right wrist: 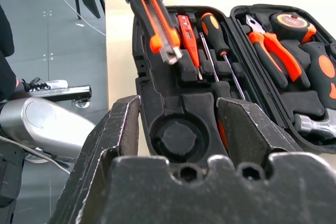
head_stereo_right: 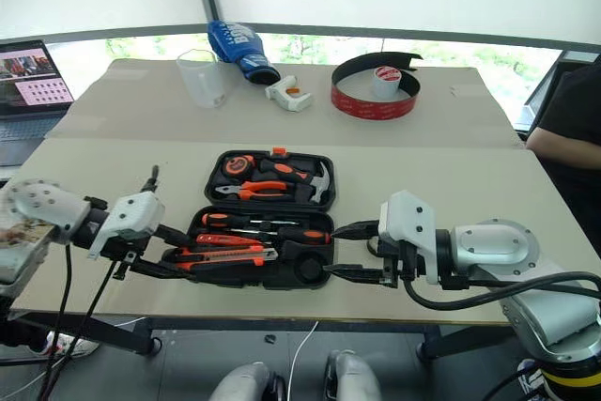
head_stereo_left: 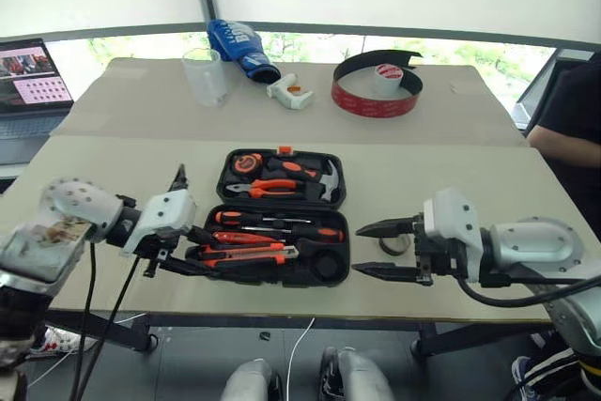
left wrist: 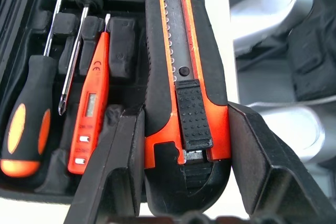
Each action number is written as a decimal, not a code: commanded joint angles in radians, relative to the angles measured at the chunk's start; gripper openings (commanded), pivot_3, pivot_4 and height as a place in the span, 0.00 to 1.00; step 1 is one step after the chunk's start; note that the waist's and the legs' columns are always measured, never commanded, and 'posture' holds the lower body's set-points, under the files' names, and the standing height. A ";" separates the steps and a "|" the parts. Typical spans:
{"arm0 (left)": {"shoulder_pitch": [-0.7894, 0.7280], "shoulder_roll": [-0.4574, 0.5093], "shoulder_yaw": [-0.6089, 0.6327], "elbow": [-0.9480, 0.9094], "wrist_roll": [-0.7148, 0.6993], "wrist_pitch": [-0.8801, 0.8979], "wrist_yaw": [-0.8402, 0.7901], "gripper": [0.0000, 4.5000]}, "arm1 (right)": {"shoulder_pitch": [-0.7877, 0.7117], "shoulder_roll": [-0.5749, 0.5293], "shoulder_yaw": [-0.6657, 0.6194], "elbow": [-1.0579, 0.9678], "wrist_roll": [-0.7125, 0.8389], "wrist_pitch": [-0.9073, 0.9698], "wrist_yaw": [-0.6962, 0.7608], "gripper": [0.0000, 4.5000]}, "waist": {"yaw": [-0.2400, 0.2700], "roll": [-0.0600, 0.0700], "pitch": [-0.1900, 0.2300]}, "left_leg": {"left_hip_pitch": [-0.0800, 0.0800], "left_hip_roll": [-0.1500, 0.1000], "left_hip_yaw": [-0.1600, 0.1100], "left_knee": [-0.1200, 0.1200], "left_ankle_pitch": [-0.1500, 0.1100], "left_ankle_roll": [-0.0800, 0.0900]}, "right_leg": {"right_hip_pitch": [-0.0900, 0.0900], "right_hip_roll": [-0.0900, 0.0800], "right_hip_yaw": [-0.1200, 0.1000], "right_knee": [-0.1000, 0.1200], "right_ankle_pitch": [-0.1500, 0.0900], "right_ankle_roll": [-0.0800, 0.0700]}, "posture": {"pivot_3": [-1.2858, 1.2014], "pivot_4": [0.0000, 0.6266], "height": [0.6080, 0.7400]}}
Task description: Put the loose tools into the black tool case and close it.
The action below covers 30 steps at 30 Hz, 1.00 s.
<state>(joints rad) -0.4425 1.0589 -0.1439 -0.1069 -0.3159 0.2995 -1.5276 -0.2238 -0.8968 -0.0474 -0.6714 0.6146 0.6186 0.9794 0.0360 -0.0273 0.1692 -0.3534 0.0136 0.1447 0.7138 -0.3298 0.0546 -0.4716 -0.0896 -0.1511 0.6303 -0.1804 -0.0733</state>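
Left gripper (left wrist: 181,182) clamps utility knife (left wrist: 181,72); blade tip hidden.

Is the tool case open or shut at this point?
Open. The case lies flat with both halves up and tools showing; the left gripper holds the utility knife over its near half.

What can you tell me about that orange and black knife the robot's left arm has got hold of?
The black-and-orange utility knife is long and slim, of plastic by its look, with a ribbed black slider on an orange face. The left gripper's two black fingers clamp its butt end. It is tilted over the front half of the open black plastic tool case, not yet seated.
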 commanded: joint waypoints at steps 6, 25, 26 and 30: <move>-0.072 -0.064 -0.079 0.086 0.084 -0.093 -0.035 0.40 | 0.021 -0.009 -0.046 -0.061 0.036 0.018 -0.040 0.73 | 0.000 0.000 0.000 | -0.001 0.000 0.000 0.000 0.004 0.008 | 0.000 0.001 0.000 -0.001 0.000 0.000 | 0.52 0.24 0.90; -0.132 -0.083 -0.032 0.036 0.030 0.091 -0.033 1.00 | 0.044 -0.017 -0.042 -0.068 0.040 0.008 -0.054 0.73 | 0.001 0.000 0.000 | -0.001 0.000 0.000 0.001 0.004 0.010 | 0.000 0.001 0.000 0.000 0.000 0.000 | 0.52 0.24 0.90; -0.131 -0.082 -0.025 0.039 0.030 0.090 -0.027 1.00 | 0.042 -0.017 -0.040 -0.065 0.039 0.006 -0.053 0.73 | 0.001 0.000 0.000 | -0.001 0.000 0.000 0.001 0.004 0.010 | 0.000 0.001 0.000 0.000 0.000 0.000 | 0.52 0.24 0.90; -0.119 -0.088 -0.023 0.055 0.042 0.067 -0.010 0.83 | 0.031 -0.012 -0.027 -0.050 0.027 -0.004 -0.048 0.73 | 0.001 0.000 0.000 | -0.001 0.000 0.000 0.001 0.004 0.010 | 0.000 0.001 0.000 0.000 0.000 0.000 | 0.52 0.24 0.90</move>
<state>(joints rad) -0.5521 0.9586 -0.1923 -0.0440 -0.2756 0.3827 -1.5438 -0.1792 -0.9048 -0.0601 -0.7132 0.6416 0.6398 0.9269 0.0371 -0.0277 0.1693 -0.3541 0.0137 0.1446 0.7154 -0.3260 0.0646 -0.4713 -0.0887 -0.1507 0.6300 -0.1806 -0.0732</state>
